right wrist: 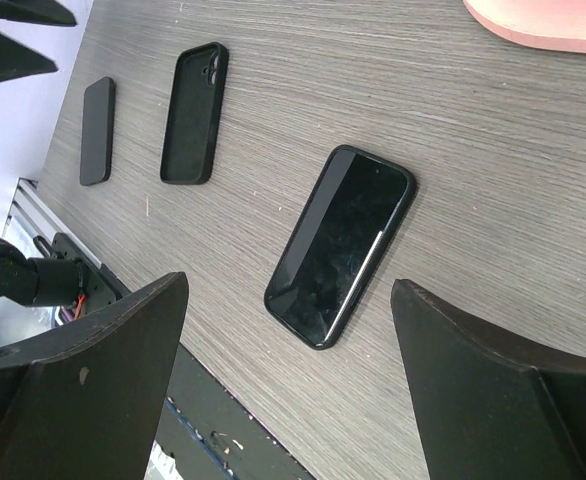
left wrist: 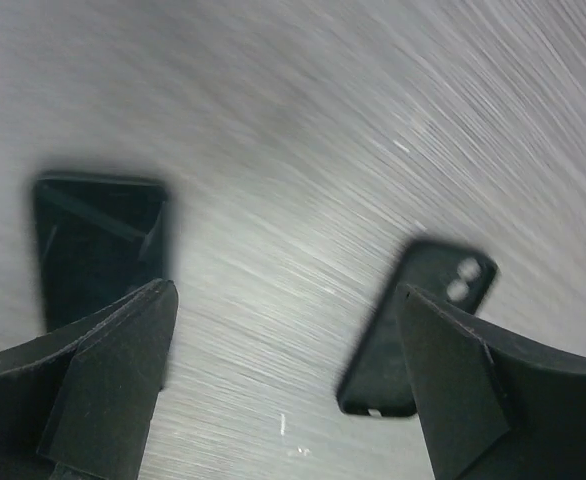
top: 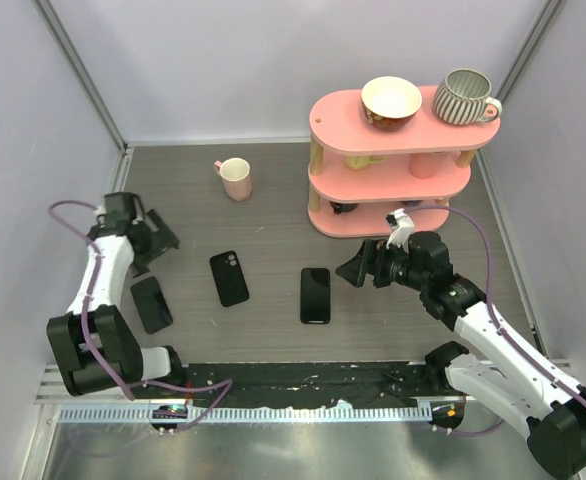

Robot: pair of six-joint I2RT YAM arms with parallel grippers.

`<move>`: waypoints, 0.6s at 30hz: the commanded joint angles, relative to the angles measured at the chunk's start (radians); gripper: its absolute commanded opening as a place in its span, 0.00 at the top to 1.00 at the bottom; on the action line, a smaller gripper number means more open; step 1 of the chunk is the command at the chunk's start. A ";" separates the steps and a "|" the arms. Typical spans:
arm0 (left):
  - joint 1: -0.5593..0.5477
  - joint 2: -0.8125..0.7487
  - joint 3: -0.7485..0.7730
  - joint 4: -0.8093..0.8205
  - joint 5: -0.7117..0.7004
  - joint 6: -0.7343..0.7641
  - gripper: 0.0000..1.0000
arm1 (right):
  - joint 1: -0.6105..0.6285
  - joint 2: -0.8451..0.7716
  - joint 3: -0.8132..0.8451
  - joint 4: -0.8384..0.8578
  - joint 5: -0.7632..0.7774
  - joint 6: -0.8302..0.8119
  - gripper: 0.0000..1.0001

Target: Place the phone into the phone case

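One glossy phone (top: 315, 295) flat on the tabletop (top: 273, 190), screen up. Phone case (top: 229, 278) near its left, apart, open side up. Another black slab (top: 151, 304) further left. I see left pincer (top: 161, 243) spread wide, empty; right pincer (top: 352, 270) wide too, empty, beside phone.

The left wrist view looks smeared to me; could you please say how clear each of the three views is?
Left wrist view: heavy motion blur, the table streaks and the case is soft. Right wrist view: sharp, with a pale glare strip across the phone. Top view: evenly lit and crisp except for the blurred left gripper, soft shadows only.
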 commanded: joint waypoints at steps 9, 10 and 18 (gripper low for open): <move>0.341 -0.078 -0.148 -0.018 -0.233 -0.065 0.00 | 0.004 -0.041 0.013 0.057 -0.014 -0.014 0.11; 0.359 -0.081 -0.156 0.000 -0.239 -0.072 0.00 | 0.004 -0.048 0.011 0.058 -0.011 -0.014 0.11; 0.371 -0.022 -0.205 0.139 -0.052 -0.053 0.00 | 0.004 -0.044 0.011 0.060 -0.014 -0.015 0.11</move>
